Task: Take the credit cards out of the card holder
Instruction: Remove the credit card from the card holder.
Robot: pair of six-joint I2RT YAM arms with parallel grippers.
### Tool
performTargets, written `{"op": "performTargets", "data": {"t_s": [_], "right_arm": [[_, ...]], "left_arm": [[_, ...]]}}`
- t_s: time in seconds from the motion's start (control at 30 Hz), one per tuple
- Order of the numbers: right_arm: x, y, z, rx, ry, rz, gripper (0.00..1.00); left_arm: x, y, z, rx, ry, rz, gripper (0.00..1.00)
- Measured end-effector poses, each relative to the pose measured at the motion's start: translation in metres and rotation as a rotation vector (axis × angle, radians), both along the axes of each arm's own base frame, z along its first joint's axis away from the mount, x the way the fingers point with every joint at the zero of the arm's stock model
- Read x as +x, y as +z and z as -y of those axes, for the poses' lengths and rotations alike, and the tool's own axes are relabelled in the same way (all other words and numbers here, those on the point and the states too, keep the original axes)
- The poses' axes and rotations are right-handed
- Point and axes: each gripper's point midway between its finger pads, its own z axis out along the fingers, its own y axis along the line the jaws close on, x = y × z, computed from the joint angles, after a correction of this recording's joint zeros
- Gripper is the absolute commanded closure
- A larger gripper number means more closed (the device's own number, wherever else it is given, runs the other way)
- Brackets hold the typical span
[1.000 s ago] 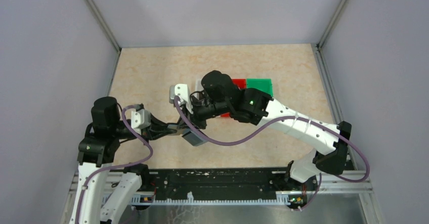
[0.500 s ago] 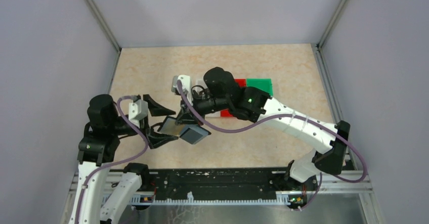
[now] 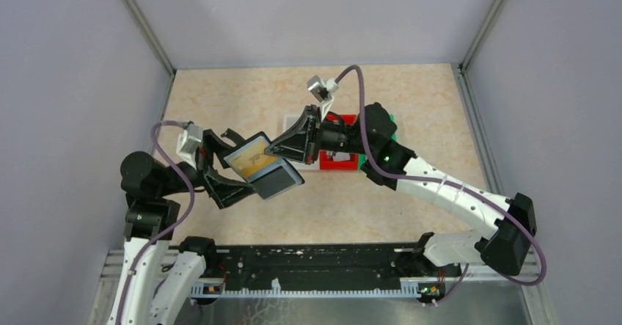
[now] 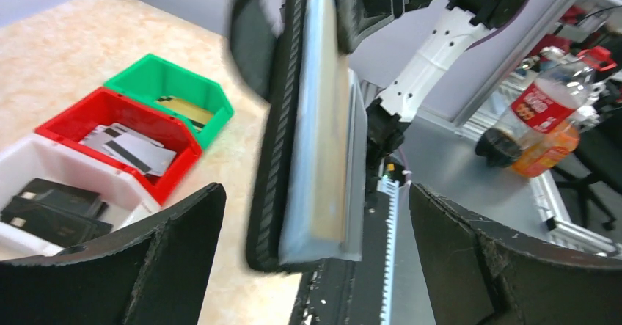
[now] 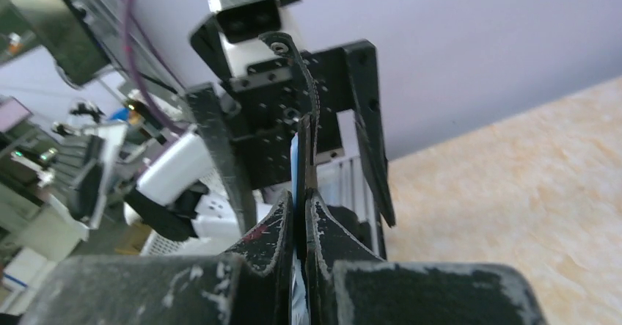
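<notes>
The black card holder [image 3: 273, 180] hangs open above the table, a gold credit card [image 3: 251, 158] showing in its grey-blue slots. My right gripper [image 3: 277, 149] is shut on its far edge; the right wrist view shows the holder [image 5: 301, 145] edge-on between the closed jaws of that gripper [image 5: 299, 200]. My left gripper [image 3: 247, 167] is open, one finger on each side of the holder without touching it. In the left wrist view the holder [image 4: 312, 119] stands edge-on inside the open left gripper [image 4: 315, 193].
Three bins sit side by side behind the holder: green [image 4: 165, 79] with gold cards, red [image 4: 51, 123] with grey striped cards [image 4: 132, 145], white [image 4: 44, 167] with black wallets. From above, the red bin [image 3: 341, 166] lies under the right arm. A bottle [image 4: 539, 108] stands off the table.
My left gripper opened and let go of the card holder. The right arm swung up and back with the holder, which now hangs open showing the gold card.
</notes>
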Motion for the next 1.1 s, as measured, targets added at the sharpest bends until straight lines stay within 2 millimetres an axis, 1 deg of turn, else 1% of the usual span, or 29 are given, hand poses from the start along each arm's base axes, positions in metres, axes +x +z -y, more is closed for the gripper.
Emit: {"op": "performTargets", "data": {"t_s": [0.07,0.17,0.33,0.53,0.83,0.93,1.03,1.07,1.1], "right_arm": [[-0.005,0.012,0.005,0.068,0.009,-0.025,1.00],[-0.008,0.022,0.009,0.140,0.015,-0.071,1.00],[-0.006,0.024,0.011,0.192,0.008,-0.154,1.00],[-0.002,0.027,0.014,0.252,-0.005,-0.220,1.00],[-0.001,0.024,0.014,0.272,-0.003,-0.250,1.00],[0.000,0.016,0.013,0.258,-0.008,-0.262,1.00],[0.002,0.005,0.010,0.222,-0.020,-0.271,1.00],[0.002,0.001,0.009,0.206,-0.023,-0.275,1.00],[0.003,-0.002,0.008,0.193,-0.025,-0.278,1.00]], "left_arm": [[-0.003,0.003,0.001,-0.023,-0.016,-0.031,0.01],[-0.007,0.007,0.002,-0.048,-0.036,-0.061,0.04],[-0.016,0.015,0.003,-0.068,-0.061,-0.069,0.10],[-0.021,0.017,0.004,-0.083,-0.087,-0.088,0.21],[-0.023,0.020,0.005,-0.097,-0.111,-0.119,0.28],[-0.022,0.021,0.005,-0.100,-0.112,-0.126,0.37],[-0.019,0.021,0.006,-0.103,-0.112,-0.146,0.55],[-0.017,0.020,0.006,-0.103,-0.111,-0.153,0.59],[-0.015,0.020,0.006,-0.104,-0.108,-0.161,0.60]]}}
